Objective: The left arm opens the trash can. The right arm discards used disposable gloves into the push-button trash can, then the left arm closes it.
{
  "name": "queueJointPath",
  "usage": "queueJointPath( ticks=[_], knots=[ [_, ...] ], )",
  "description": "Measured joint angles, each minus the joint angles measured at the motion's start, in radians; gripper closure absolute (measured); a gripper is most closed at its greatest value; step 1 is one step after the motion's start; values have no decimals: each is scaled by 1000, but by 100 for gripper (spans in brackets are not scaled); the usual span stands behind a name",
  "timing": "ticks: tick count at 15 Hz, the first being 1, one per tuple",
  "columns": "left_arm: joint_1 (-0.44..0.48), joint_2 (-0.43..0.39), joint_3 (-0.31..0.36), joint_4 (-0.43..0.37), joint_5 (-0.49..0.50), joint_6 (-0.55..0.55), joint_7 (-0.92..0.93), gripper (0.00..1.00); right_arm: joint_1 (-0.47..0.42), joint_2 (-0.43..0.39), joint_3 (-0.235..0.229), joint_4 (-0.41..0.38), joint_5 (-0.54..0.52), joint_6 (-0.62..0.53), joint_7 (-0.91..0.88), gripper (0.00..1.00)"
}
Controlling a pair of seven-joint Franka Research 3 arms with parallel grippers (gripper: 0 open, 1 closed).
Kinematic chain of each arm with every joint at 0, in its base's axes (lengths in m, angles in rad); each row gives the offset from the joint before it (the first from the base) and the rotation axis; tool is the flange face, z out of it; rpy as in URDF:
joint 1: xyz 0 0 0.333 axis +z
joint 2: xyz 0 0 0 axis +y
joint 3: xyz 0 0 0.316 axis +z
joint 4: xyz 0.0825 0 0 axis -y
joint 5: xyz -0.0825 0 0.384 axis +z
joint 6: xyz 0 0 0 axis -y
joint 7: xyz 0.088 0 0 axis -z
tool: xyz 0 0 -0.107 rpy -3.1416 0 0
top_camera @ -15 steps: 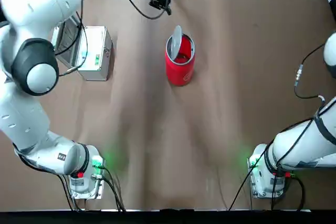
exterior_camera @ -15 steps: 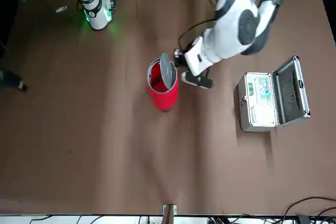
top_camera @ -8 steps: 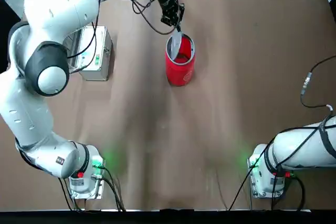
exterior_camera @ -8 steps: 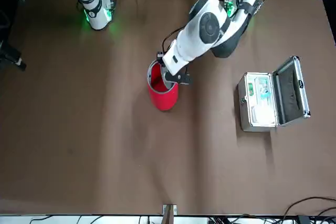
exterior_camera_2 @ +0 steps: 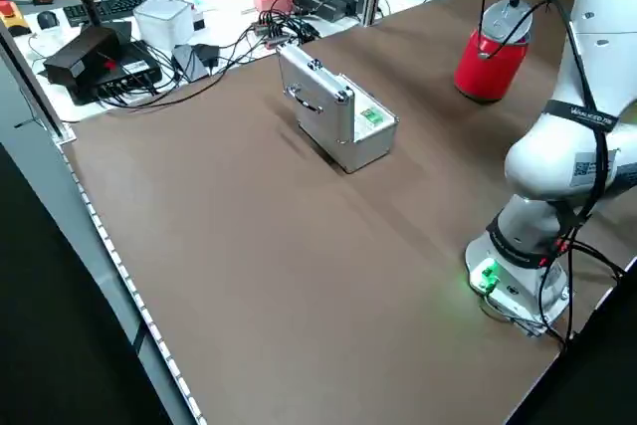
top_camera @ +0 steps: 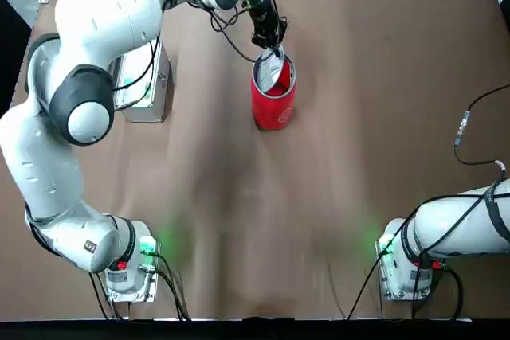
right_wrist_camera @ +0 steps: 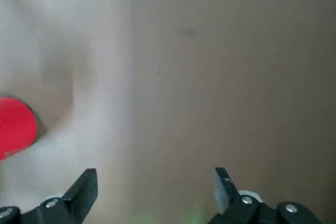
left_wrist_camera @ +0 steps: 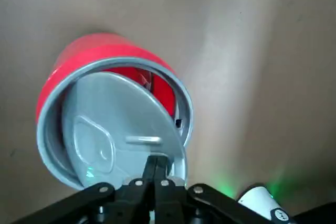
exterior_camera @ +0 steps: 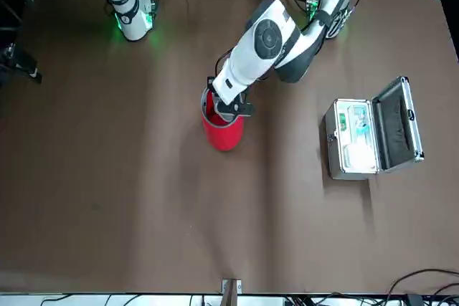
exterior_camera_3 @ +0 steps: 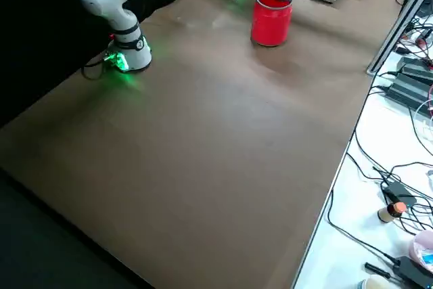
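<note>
Lid [left_wrist_camera: 118, 124] is tilting open beneath our left hand [left_wrist_camera: 157, 163], its fingers pressed together; the can [left_wrist_camera: 89, 51] is standing below. We're judging closing is underway: push gently, keeping the can upright. Our right hand [right_wrist_camera: 157, 192], apart, is gaping empty.

The bin [top_camera: 273, 109] beside the left claw [left_wrist_camera: 156, 160] is plain red, its rim and lid [left_wrist_camera: 118, 127] silver-grey; the claw is black, the desk [top_camera: 358, 117] plain brown.
</note>
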Motion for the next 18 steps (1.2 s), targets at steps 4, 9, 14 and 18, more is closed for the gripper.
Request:
queueJointPath(
  ticks=[4, 9, 14, 18],
  knots=[
    [-21, 21, 1, 0, 11, 15, -10, 99, 2, 0, -2, -8, -8, -14, 0, 1],
    [-56, 55, 2, 0, 88, 73, -76, 99, 0, 1, -8, -41, -8, 28, 0, 1],
    [-77, 90, 4, 0, 121, 111, -103, 99, 0, 1, -8, -71, -8, 55, 0, 1],
    [-87, 107, 4, 1, 151, 125, -121, 99, 0, 1, -8, -72, -8, 56, 0, 1]
  ],
)
